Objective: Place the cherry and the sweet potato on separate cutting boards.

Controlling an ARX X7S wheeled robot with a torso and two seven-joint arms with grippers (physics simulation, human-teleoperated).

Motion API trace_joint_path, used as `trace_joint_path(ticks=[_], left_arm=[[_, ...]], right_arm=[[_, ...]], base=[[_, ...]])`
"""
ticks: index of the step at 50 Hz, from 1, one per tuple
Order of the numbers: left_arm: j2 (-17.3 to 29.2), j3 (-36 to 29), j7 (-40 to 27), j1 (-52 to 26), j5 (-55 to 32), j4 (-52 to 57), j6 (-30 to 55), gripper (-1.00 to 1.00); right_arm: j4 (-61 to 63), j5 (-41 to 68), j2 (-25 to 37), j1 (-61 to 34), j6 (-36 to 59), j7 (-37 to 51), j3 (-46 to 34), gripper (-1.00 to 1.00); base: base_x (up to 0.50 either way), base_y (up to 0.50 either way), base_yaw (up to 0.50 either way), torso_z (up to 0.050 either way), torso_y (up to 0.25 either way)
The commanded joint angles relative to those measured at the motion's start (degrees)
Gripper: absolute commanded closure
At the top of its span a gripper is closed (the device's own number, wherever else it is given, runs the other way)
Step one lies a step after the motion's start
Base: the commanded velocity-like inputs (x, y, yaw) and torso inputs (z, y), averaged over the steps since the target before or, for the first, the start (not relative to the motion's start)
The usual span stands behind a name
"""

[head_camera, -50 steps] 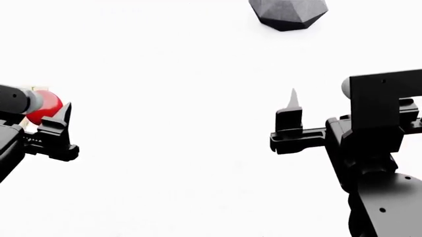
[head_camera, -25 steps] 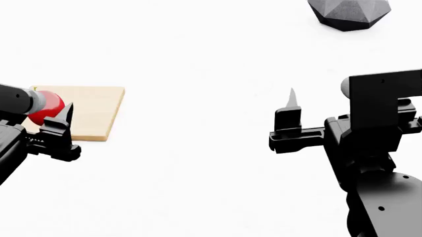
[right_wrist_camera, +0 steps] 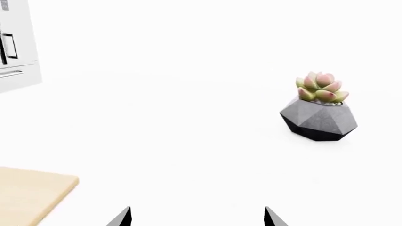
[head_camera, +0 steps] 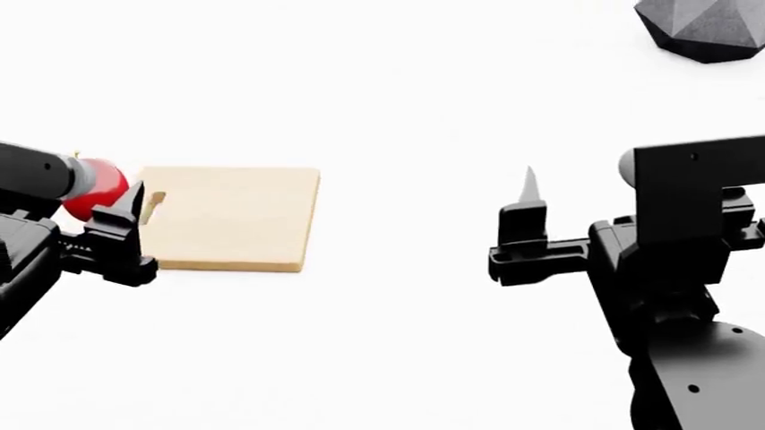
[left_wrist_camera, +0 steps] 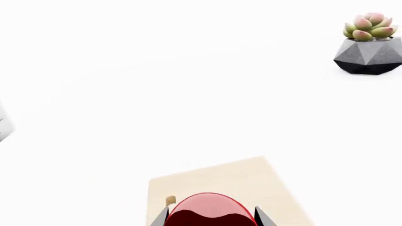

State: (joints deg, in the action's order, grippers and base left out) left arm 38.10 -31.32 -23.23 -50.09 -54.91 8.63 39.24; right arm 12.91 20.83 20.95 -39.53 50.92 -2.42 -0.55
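My left gripper (head_camera: 110,199) is shut on the glossy red cherry (head_camera: 96,190) and holds it above the left end of a pale tan cutting board (head_camera: 233,228). In the left wrist view the cherry (left_wrist_camera: 207,211) sits between the two fingertips, over the board (left_wrist_camera: 251,181), near its handle slot (left_wrist_camera: 170,201). My right gripper (head_camera: 529,193) is open and empty, well to the right of the board; its wrist view shows two spread fingertips (right_wrist_camera: 122,217) with nothing between them and a board corner (right_wrist_camera: 35,190). The sweet potato and a second cutting board are out of view.
A dark faceted planter (head_camera: 705,27) with a succulent (right_wrist_camera: 320,87) stands at the far right; it also shows in the left wrist view (left_wrist_camera: 369,54). A white cabinet (right_wrist_camera: 16,42) stands beyond the white table surface (head_camera: 395,107).
The head view has swung left: the cutting board has come fully into view and the planter has slid to the right. The left gripper still holds the cherry; the right arm looks unchanged.
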Motion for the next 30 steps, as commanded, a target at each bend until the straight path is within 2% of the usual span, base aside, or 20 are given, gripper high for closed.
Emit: trace_joint_path(ticks=[1,5,11,20,30], left_arm=[[-3.33,-1.97,1.73,-3.41,0.94,-3.87,-0.06,1.0],[-5.29,-2.98,3.97,-6.11,1.48,-7.2,0.28,1.0],[-10.55,-5.09,8.91,-11.42,4.23,-17.76,-1.21,1.0],[-16.53,-7.22,14.71,-15.39,7.82,-32.57,-5.01,1.0],[-27.73,-11.0,25.55,-24.31,15.78,-63.75,-16.77,1.0]], right_arm=[[-0.03,-0.14,0.24,0.49,0.14,0.58,0.17,-1.0],[-0.08,-0.12,0.28,0.43,-0.06,0.6,0.13,-1.0],[0.04,0.24,0.08,1.17,-0.33,0.69,0.53,-1.0],[0.08,0.61,0.29,1.48,-0.21,0.71,0.85,-1.0],[-0.21,0.6,0.14,1.01,0.25,1.01,0.18,-1.0]], base=[[0.0,0.0,0.0,0.0,0.0],[0.0,0.0,0.0,0.0,0.0],[0.0,0.0,0.0,0.0,0.0],[0.0,0.0,0.0,0.0,0.0],[0.0,0.0,0.0,0.0,0.0]])
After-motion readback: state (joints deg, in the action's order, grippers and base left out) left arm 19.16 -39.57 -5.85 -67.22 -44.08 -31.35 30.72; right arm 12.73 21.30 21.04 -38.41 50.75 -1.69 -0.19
